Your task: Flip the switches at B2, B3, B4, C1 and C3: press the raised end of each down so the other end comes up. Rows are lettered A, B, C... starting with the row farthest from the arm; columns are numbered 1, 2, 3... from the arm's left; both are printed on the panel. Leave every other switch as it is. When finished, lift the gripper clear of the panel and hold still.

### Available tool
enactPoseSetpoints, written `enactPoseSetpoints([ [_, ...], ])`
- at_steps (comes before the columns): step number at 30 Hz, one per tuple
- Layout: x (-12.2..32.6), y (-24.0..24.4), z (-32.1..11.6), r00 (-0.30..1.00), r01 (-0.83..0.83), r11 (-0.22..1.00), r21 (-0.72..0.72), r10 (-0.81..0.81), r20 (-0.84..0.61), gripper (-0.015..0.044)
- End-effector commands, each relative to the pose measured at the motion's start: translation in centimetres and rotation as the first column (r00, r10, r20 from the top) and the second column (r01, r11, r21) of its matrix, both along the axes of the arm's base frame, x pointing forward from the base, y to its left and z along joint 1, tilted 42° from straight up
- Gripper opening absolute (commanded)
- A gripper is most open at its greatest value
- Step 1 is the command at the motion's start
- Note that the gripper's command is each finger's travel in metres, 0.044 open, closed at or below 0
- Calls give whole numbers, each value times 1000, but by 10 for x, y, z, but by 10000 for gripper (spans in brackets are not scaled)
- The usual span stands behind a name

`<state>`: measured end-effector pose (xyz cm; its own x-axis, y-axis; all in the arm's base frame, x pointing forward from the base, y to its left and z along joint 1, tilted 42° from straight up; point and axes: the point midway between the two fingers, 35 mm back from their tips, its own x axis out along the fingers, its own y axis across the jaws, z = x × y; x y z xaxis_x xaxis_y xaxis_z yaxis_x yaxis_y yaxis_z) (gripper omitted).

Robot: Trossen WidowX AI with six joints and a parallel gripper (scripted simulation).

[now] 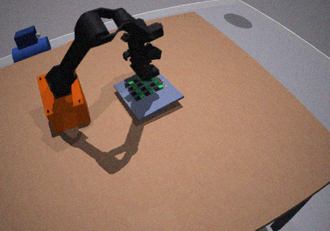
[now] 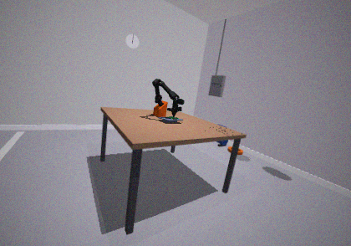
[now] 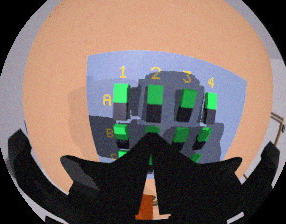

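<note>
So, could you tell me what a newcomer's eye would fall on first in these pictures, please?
Probably the black arm arching from its bright orange base on the tan table, its gripper pointing straight down with fingers shut on nothing. Right beneath sits the blue switch panel, its green switches filling the wrist view in lettered rows and numbered columns. A blue object lies beyond the table's far edge.
</note>
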<state>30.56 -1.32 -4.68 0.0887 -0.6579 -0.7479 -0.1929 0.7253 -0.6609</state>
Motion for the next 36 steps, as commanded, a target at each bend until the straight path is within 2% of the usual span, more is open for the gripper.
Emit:
enactPoseSetpoints([
  [1,0,-1,0,1000,-3,1000,-6,3,-2,0],
  [36,0,-4,-3,1000,-3,1000,-6,3,-2,0],
])
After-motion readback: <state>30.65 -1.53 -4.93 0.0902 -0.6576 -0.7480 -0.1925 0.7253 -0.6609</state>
